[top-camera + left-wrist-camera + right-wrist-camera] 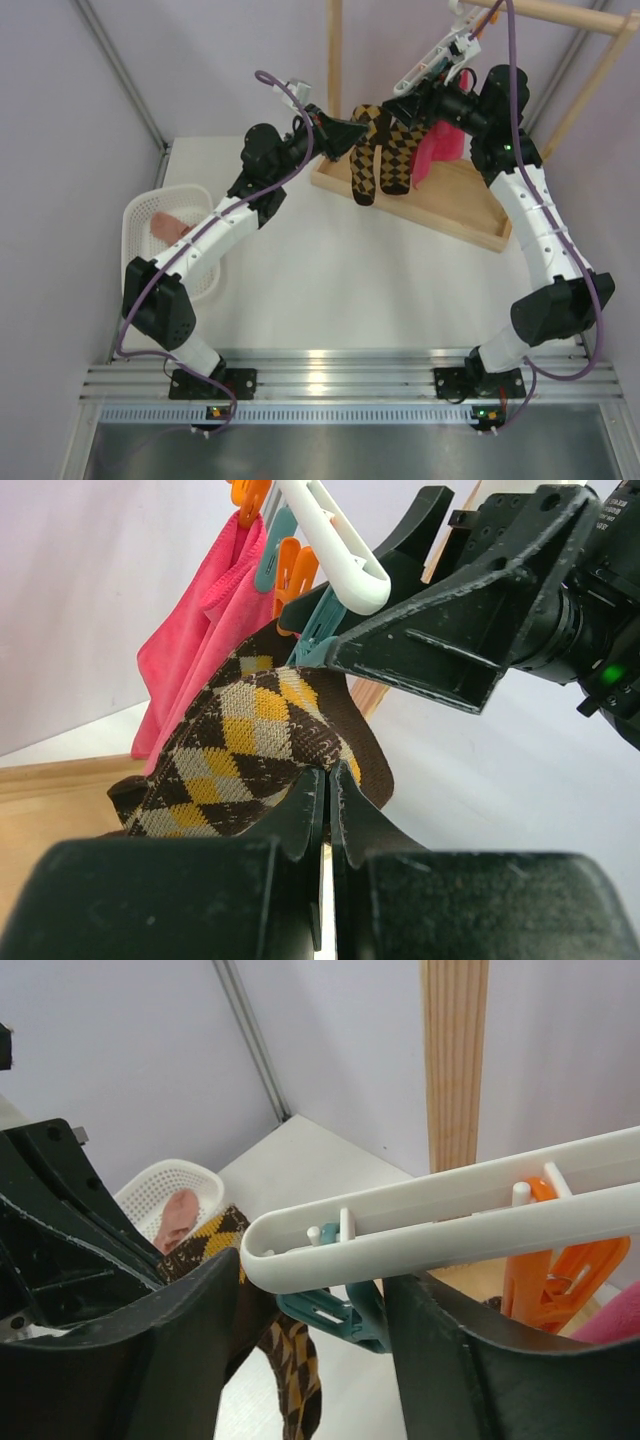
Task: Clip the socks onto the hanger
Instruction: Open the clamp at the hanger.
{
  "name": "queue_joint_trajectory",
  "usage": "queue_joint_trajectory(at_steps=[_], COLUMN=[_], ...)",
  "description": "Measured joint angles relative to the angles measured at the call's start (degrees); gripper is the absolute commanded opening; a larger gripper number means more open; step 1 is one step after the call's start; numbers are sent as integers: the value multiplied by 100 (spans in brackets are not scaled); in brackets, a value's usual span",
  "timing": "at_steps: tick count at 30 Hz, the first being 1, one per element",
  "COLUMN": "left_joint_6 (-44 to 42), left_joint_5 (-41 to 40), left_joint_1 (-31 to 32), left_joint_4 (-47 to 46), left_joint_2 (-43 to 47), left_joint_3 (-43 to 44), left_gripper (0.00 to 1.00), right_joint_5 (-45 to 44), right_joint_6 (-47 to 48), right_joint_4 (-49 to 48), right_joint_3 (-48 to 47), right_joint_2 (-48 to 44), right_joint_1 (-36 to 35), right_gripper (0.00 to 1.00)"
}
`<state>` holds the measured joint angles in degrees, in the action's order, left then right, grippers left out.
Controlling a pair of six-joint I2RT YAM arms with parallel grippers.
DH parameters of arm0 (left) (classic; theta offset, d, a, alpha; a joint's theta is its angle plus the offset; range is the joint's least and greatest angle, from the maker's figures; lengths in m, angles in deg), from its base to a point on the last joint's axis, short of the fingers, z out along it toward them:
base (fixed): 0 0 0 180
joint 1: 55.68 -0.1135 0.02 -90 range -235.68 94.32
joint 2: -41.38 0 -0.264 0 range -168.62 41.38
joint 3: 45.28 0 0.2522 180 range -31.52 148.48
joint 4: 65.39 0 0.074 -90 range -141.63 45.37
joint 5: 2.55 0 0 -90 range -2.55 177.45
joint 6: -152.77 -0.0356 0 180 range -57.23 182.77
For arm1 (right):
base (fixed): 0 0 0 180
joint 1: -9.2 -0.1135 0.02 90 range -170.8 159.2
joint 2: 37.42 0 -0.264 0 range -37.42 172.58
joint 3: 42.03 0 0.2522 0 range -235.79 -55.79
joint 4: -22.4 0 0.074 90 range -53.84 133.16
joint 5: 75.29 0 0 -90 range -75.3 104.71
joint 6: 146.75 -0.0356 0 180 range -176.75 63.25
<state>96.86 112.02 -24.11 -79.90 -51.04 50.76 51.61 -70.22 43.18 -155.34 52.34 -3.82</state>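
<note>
Socks (368, 165), the brown-and-yellow diamond pair, are dangling at the back of the table (330, 290), their lower ends trailing over the front edge of the wooden rack (470, 215). Off to the left a white basket (145, 205) is sitting with a peach sock (170, 228) inside. The white hanger (435, 60) is slanting just above the socks, near the rack's top rail, and a pink cloth (440, 150) is hanging beside them. The left hand (327, 780) is pinching one brown cuff, fingers pressed together, right by the teal clip (335, 1315). The right hand (312, 1278) is hovering spread, one finger either side of that clip, under the hanger's end. An orange clip (560, 1270) is hanging further along.
</note>
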Motion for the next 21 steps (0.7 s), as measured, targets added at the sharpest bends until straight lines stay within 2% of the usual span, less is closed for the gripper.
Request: queue_joint_trajectory(at_steps=[1, 3, 4, 12, 21], left_joint_6=[-2, 0, -2, -39, -223], left_joint_5=[0, 0, 0, 28, 42], left_joint_1=[0, 0, 0, 0, -31], left_joint_4=[0, 0, 0, 0, -87], left_joint_2=[0, 0, 0, 0, 380], left_joint_3=[0, 0, 0, -2, -774], left_gripper=[0, 0, 0, 0, 0], right_joint_5=[-26, -90, -92, -122, -286], right_joint_6=[15, 48, 46, -46, -750], right_joint_4=[11, 37, 57, 114, -90], right_joint_3=[0, -2, -4, -107, -216], right_joint_2=[0, 0, 0, 17, 50], right_joint_1=[0, 0, 0, -72, -63], right_gripper=[47, 41, 33, 1, 0])
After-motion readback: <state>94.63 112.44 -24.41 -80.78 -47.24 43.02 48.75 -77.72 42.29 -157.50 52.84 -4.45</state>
